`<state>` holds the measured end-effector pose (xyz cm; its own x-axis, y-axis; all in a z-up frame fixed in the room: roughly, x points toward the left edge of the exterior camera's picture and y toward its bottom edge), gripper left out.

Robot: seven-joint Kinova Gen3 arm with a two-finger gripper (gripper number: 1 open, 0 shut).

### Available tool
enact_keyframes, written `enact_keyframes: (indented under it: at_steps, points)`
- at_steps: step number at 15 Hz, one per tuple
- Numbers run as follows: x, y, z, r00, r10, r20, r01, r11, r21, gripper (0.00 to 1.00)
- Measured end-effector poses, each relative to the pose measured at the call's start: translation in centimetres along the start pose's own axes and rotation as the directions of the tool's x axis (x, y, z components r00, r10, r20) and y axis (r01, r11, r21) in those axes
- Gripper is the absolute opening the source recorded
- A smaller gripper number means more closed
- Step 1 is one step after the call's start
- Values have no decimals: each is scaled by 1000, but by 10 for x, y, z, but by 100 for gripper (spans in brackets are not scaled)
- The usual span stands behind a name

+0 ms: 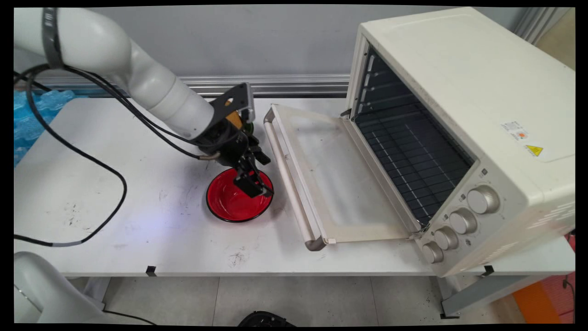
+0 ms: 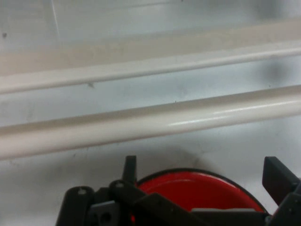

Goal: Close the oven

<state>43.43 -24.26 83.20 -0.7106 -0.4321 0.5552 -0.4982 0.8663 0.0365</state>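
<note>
We are looking at the gripper [image 1: 254, 184] hanging low over the right side of the red bowl [image 1: 229, 204], its tips reaching down at the rim nearest the oven [image 1: 459, 92]. In the hand view the two fingers [image 2: 277, 175] are standing spread wide, with the bowl showing between them, and we are not seeing them pinch anything; whether a tip is touching the rim, we cannot tell. The bowl is sitting flat on the table [image 1: 138, 207], just beside the handle [image 1: 287, 174] of the oven's door [image 1: 340, 184], which is lying fully open. Inside, the rack [image 1: 413, 151] is showing bare, and the bowl looks empty.
</note>
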Motion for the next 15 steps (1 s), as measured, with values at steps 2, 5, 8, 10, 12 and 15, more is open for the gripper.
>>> enact_keyframes:
  at_steps: [2, 5, 8, 10, 12, 15]
  points:
    - [0, 0, 11, 1000, 8, 0, -8, 1000, -4, 100]
    - [-2, 0, 25, 1000, 11, -1, -11, 1000, -9, 100]
    - [-2, -1, 37, 1000, 6, -6, -6, 1000, -9, 100]
    - [-2, -2, 43, 1000, 0, -12, 0, 1000, -7, 0]
    - [-3, -2, 48, 1000, -1, -16, 1, 1000, -4, 0]
    - [-5, -3, 53, 1000, -5, -20, 5, 1000, -1, 0]
